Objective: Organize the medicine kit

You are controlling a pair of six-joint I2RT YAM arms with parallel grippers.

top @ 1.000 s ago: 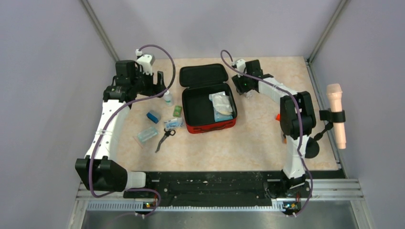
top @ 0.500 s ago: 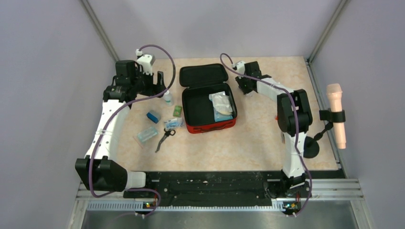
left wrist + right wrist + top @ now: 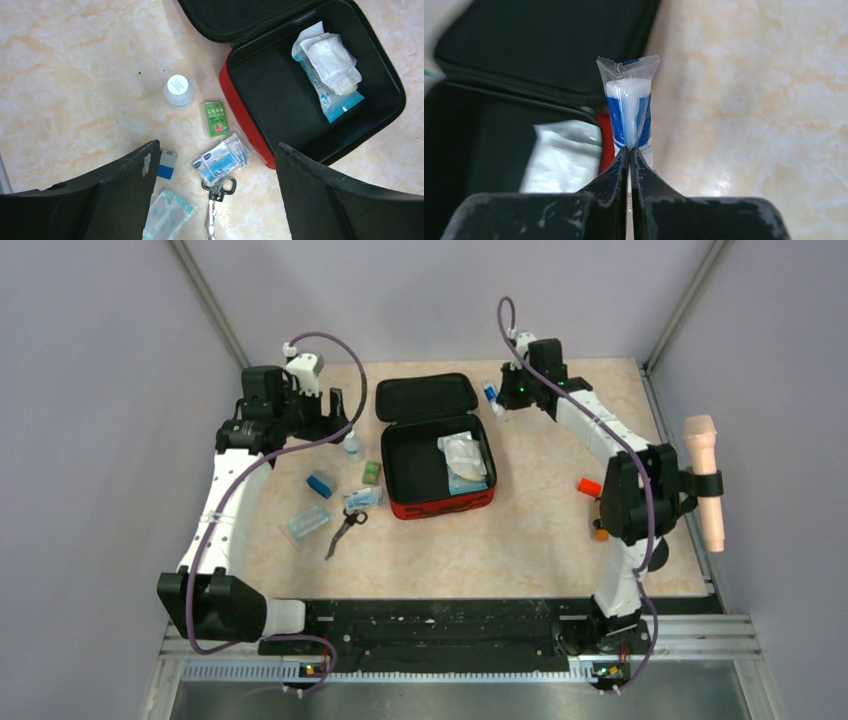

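Note:
The medicine kit [image 3: 440, 506] lies open mid-table, a red case with black lining, its lid [image 3: 427, 398] flat behind it. White gauze packs [image 3: 330, 60] sit in its right half. My right gripper [image 3: 629, 150] is shut on a blue-and-white sealed packet [image 3: 629, 107] and holds it upright above the table beside the kit's right back corner [image 3: 490, 393]. My left gripper [image 3: 217, 146] hangs open and empty left of the kit, above a white bottle [image 3: 178, 90], a green box [image 3: 215, 118], a bag of wipes [image 3: 222, 159] and scissors [image 3: 215, 200].
A small blue box [image 3: 167, 164] and a teal-patterned packet [image 3: 167, 217] lie left of the scissors. An orange-red cap [image 3: 589, 485] rests on the right side of the table. A beige handle [image 3: 703, 480] is clamped at the right wall.
My right gripper closed on the blue-and-white packet and lifted it, swinging toward the back. The left arm has not moved.

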